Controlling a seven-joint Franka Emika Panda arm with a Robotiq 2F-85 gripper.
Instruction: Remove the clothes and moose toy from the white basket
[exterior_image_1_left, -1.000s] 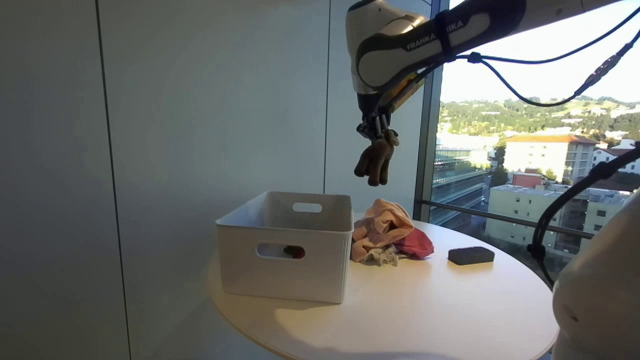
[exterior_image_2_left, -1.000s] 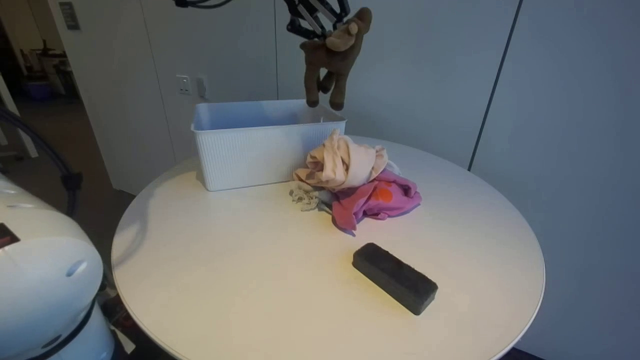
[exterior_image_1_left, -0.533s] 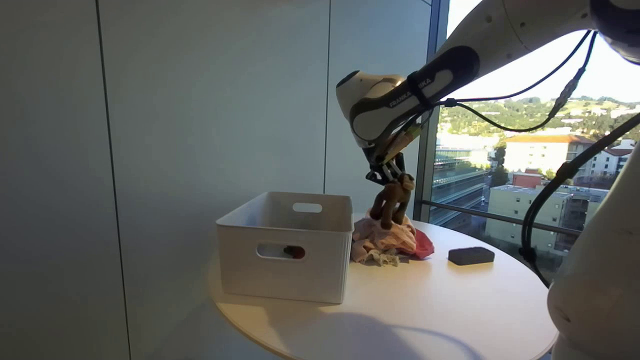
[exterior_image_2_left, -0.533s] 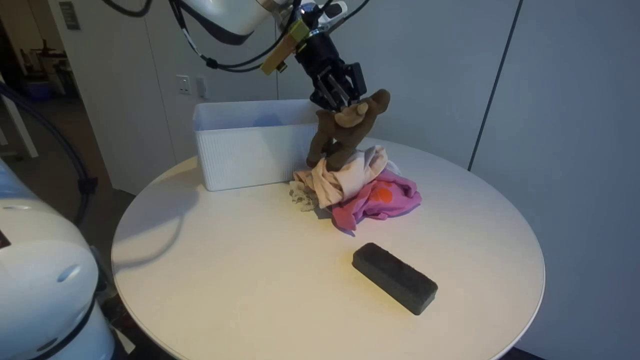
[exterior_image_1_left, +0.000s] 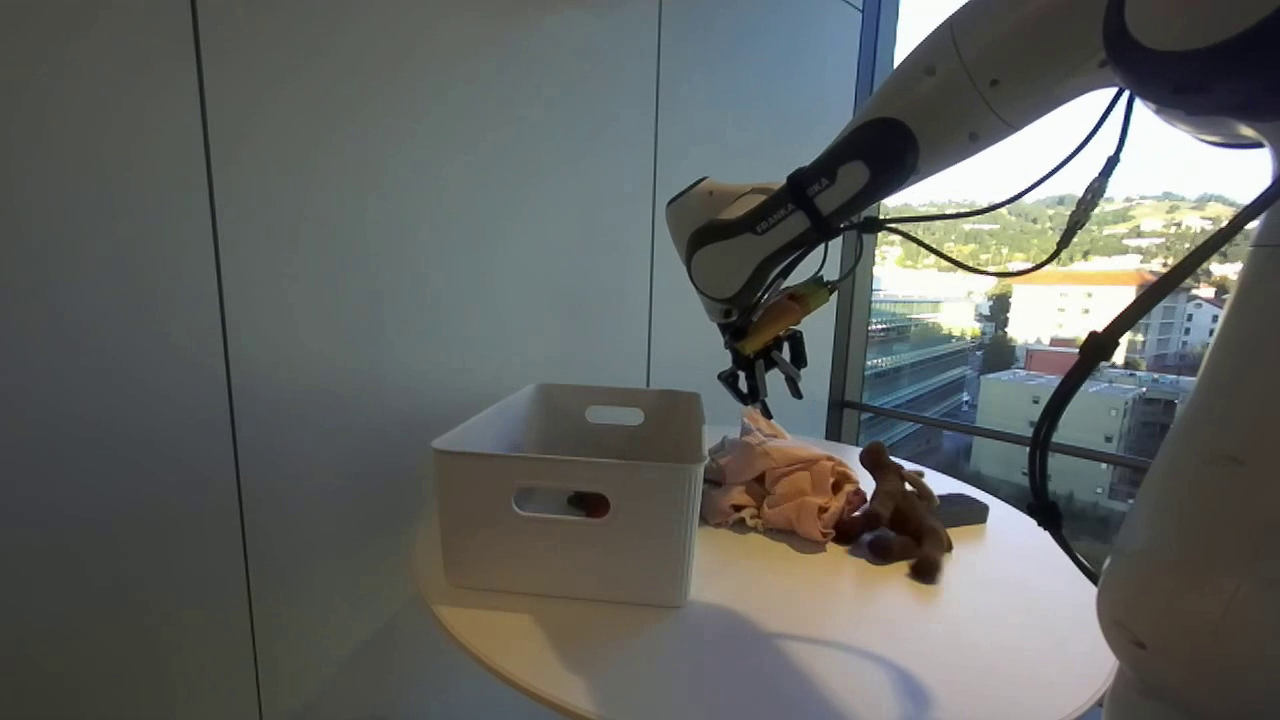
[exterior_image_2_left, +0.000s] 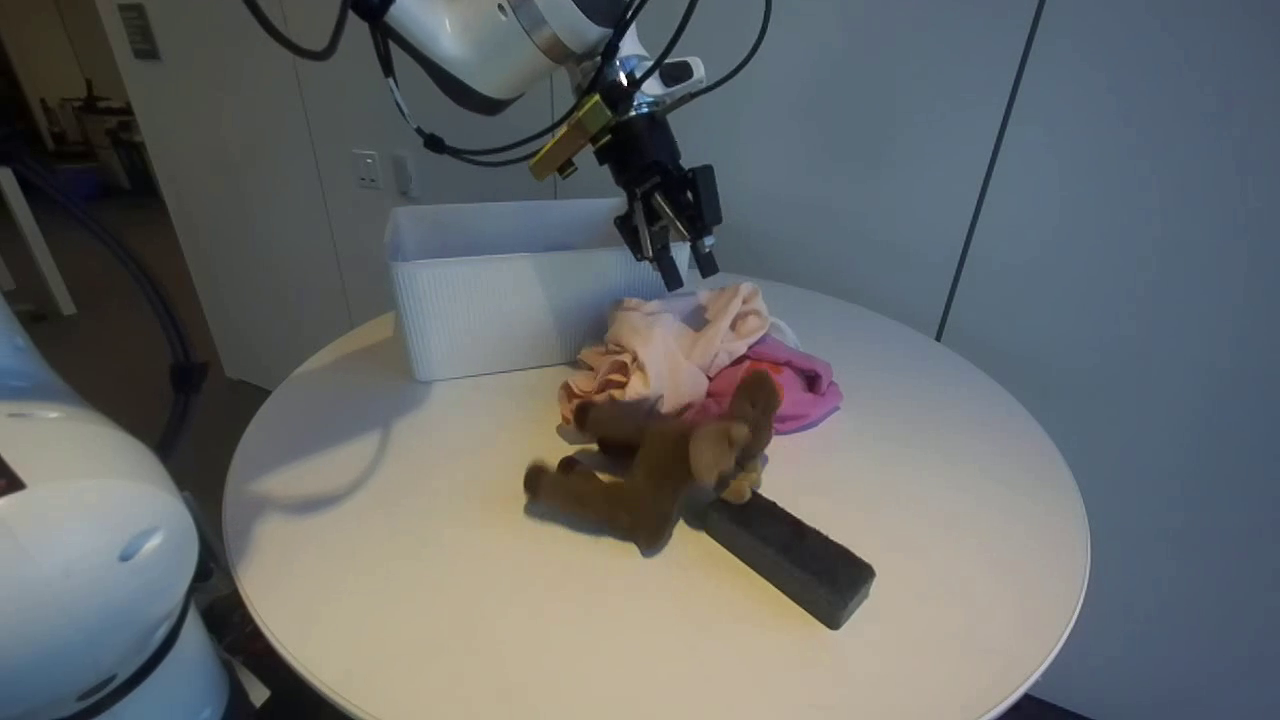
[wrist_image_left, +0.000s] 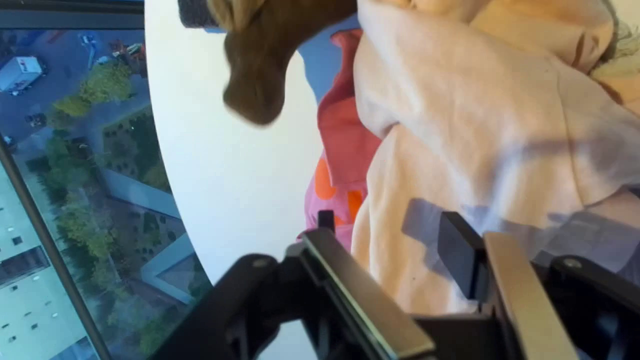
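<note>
The brown moose toy (exterior_image_1_left: 905, 515) is out of the white basket (exterior_image_1_left: 570, 565), tumbled on the table, slightly blurred. In an exterior view the moose toy (exterior_image_2_left: 655, 480) lies in front of the clothes and overlaps one end of a dark block. The clothes are heaped beside the basket: a peach cloth (exterior_image_2_left: 655, 350) on top, a pink one with orange spots (exterior_image_2_left: 795, 385) next to it. Just above the peach cloth my gripper (exterior_image_2_left: 690, 272) stands open. The wrist view shows peach cloth (wrist_image_left: 450, 125) beyond the spread fingers, with nothing gripped.
The dark block (exterior_image_2_left: 800, 570) lies on the round table (exterior_image_2_left: 420, 580) near the toy. Something small, red and dark (exterior_image_1_left: 590, 503), shows through the basket's handle hole. A window (exterior_image_1_left: 1060, 330) stands beyond the table's edge.
The arm has come down over the clothes with the moose toy, and the jaws have opened. The toy has dropped off the heap toward the dark block, and the peach cloth has shifted.
</note>
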